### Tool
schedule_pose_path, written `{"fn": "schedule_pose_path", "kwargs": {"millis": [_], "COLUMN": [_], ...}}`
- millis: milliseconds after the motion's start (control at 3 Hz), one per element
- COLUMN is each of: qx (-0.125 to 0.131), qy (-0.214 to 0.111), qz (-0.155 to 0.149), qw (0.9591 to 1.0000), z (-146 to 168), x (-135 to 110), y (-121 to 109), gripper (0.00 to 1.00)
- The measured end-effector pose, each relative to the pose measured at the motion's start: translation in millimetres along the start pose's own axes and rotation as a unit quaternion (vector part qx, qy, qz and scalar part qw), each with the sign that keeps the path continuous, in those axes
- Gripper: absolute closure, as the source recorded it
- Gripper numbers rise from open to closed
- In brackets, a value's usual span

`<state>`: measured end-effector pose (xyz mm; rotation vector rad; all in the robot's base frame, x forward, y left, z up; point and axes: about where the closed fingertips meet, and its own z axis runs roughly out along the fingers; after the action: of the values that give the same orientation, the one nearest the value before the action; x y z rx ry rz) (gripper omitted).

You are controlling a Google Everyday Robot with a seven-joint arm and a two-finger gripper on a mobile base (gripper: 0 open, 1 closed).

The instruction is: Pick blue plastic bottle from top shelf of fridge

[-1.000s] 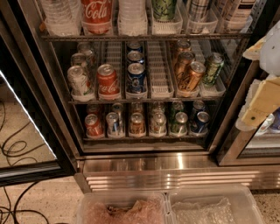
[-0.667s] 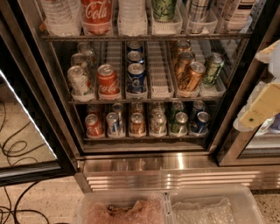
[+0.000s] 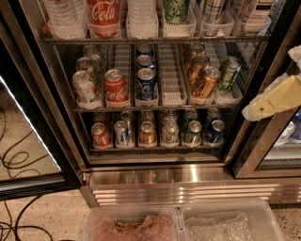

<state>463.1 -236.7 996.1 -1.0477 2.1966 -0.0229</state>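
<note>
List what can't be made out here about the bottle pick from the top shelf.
- Blue plastic bottle: only its striped lower body shows; the camera view's top edge cuts off the rest.
- Top shelf: every bottle on it is cropped by that edge.
- Gripper, at the right by the fridge's middle rack: the right edge cuts off its arm.

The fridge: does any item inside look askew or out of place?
On the middle rack, a gold can and the green can beside it lean sideways, while most others stand upright. The end effector hangs at the right edge of the view, level with that rack.
</note>
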Motion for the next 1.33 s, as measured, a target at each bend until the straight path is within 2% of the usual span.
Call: {"fn": "schedule_pose_path", "kwargs": {"millis": [333,667,1000,1333], "qx": [0.000,0.033,0.059,0.063], "qy": [0.000,-0.017,-0.075,-0.095], "qz": [0.000,0.015,0.043,0.051], "qw": [1.0000,0.9992,0.9945,0.9922], "z": [0,3,11,8], "x": [0,-12,-34,-45], "y": [0,-3,-16,-19], "gripper": [0.00,0.00,0.00,0.00]}}
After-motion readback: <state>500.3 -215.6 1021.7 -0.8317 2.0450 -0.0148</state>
